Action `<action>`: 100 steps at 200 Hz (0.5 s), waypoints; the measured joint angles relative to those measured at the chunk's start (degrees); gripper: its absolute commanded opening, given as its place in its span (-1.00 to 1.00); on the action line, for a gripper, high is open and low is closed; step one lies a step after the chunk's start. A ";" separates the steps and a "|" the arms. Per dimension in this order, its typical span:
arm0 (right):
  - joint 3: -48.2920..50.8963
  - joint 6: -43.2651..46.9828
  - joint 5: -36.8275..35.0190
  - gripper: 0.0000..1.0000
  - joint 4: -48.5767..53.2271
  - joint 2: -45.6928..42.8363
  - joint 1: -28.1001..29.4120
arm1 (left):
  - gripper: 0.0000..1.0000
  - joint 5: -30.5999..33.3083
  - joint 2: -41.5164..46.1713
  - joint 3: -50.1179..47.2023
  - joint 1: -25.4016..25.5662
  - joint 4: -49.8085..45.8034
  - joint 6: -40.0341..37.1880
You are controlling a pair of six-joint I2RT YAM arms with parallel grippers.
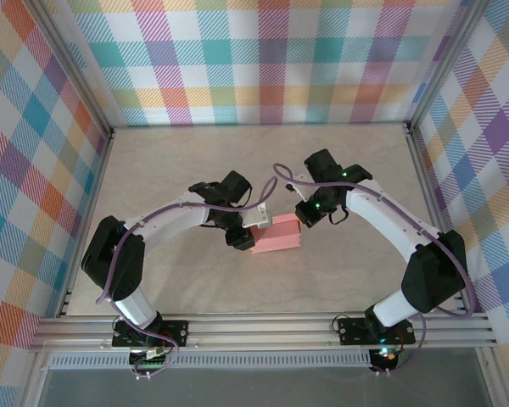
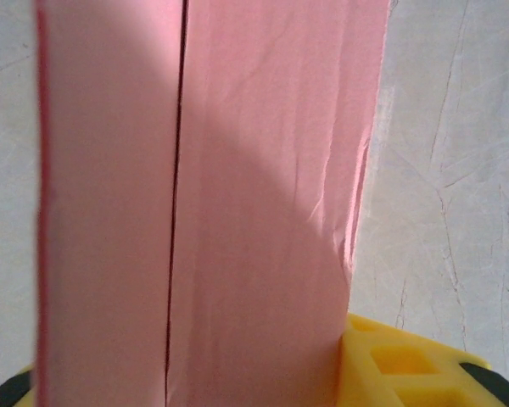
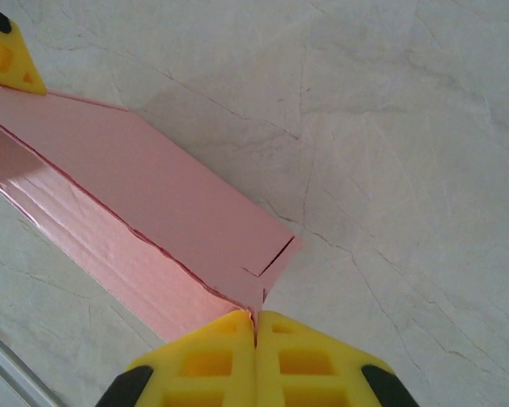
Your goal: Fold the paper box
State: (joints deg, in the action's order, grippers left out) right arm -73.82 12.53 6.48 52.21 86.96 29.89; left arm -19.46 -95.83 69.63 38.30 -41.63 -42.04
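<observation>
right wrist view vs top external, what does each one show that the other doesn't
Right wrist view: close detail. The right gripper is shut, its yellow tips at a corner of the paper box. There is a slit flap at that corner and a long seam along the box.
Top external view: the wider setup, with the left arm, the right arm, the left gripper at the box's other end, and the plaid walls.
Shared: the pink box, the pale table beneath it, and the right gripper at the box.
</observation>
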 measured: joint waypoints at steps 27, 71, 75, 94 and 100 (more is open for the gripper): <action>0.00 -0.76 -0.02 -0.93 -0.02 -0.02 0.11 | -0.18 0.00 0.00 0.00 0.00 0.00 0.02; 0.07 -4.42 -0.74 -0.53 -0.04 -0.74 1.42 | -0.18 -0.02 0.00 0.00 0.00 -0.04 0.07; 0.20 -4.66 -0.87 -0.59 -0.11 -1.03 1.57 | -0.18 -0.02 0.00 0.00 0.00 -0.04 0.07; 0.68 -5.22 -1.42 -0.75 0.04 -2.47 1.70 | -0.18 -0.02 0.00 0.00 0.00 -0.04 0.04; 0.72 -5.33 -1.60 -0.78 0.15 -2.80 1.70 | -0.18 -0.02 0.00 0.00 0.00 -0.07 0.04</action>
State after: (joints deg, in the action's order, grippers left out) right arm -73.10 7.20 4.89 52.36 84.16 31.59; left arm -19.49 -95.83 69.63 38.30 -41.69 -42.00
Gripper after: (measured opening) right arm 0.136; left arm 0.410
